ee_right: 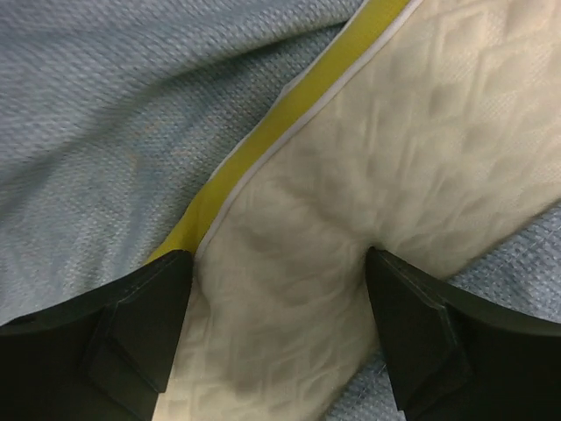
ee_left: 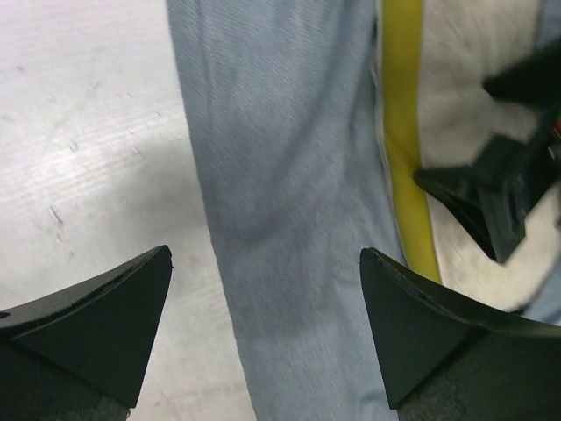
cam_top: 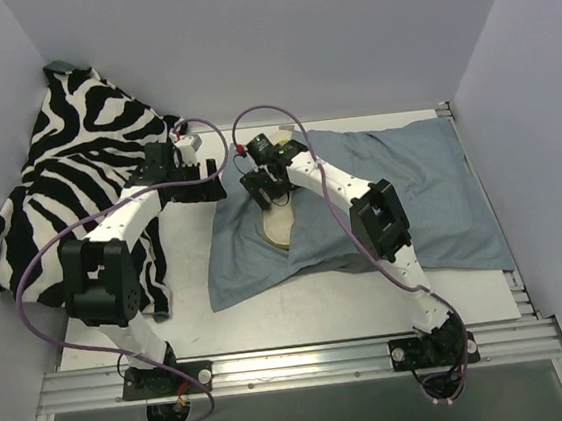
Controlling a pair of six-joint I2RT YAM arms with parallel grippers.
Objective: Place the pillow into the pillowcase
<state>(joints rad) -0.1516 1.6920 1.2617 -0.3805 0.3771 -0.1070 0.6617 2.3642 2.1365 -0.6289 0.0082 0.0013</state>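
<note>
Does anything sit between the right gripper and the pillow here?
Nothing visible does. The right gripper is open directly over the pillow, whose cream face is bare; the pillowcase lies around it, not across it.

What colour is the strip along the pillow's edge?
Bright yellow strip on the cream pillow; clearest in the right wrist view.

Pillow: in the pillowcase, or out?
Partly in: only a cream end of the pillow shows amid the pillowcase, beneath the right hand.
</note>
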